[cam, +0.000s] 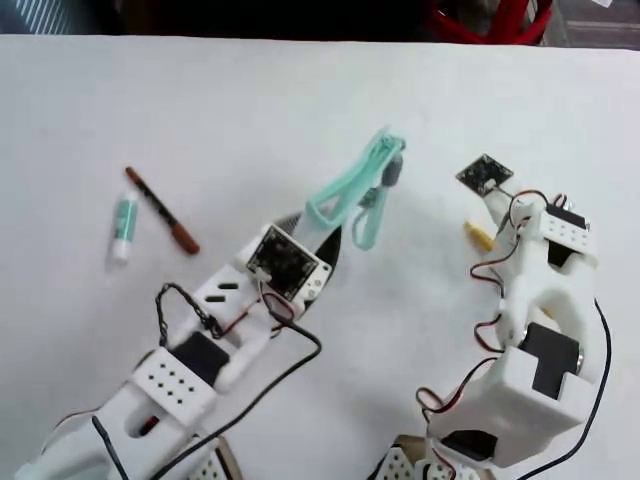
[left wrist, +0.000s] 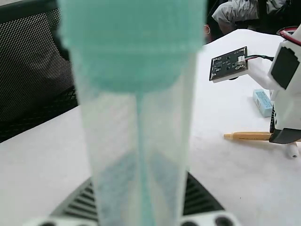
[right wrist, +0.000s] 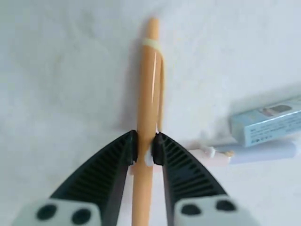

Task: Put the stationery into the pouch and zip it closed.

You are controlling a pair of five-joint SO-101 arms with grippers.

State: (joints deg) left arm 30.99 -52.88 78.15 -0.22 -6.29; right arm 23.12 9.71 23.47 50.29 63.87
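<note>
In the high view, the left end effector (cam: 318, 228) is clenched on the lower end of the teal mesh pouch (cam: 355, 195). It holds the pouch raised off the white tabletop (cam: 300, 100), and the pouch slants up and away from the arm. Well apart, toward the left side of the tabletop, lie a brown pen (cam: 162, 210) and a teal-and-white tube (cam: 123, 228). They are close together but not touching. On the other side, the right end effector (cam: 495, 232) points down at the tabletop, and the tip of an orange pen (cam: 478, 235) pokes out beside it. From this angle I cannot tell how its fingers stand.

In the left wrist view, the translucent pouch (left wrist: 136, 117) rises straight up from between the black ribbed fingers (left wrist: 200, 200) of the left end effector (left wrist: 141, 209), which grasp it. Behind the pouch, the orange pen (left wrist: 247, 136) lies flat on the tabletop (left wrist: 225, 179). One end of it runs under the right arm, and a blue eraser (left wrist: 262, 101) sits near it.

In the right wrist view, the right end effector (right wrist: 146, 153) is clamped around the orange pen (right wrist: 150, 84), with both ribbed fingers (right wrist: 110, 165) pressed against its barrel. The pen lies on the tabletop (right wrist: 61, 70). Just to one side are the blue eraser (right wrist: 268, 125) and a pale slender item (right wrist: 254, 151), lying next to each other.
</note>
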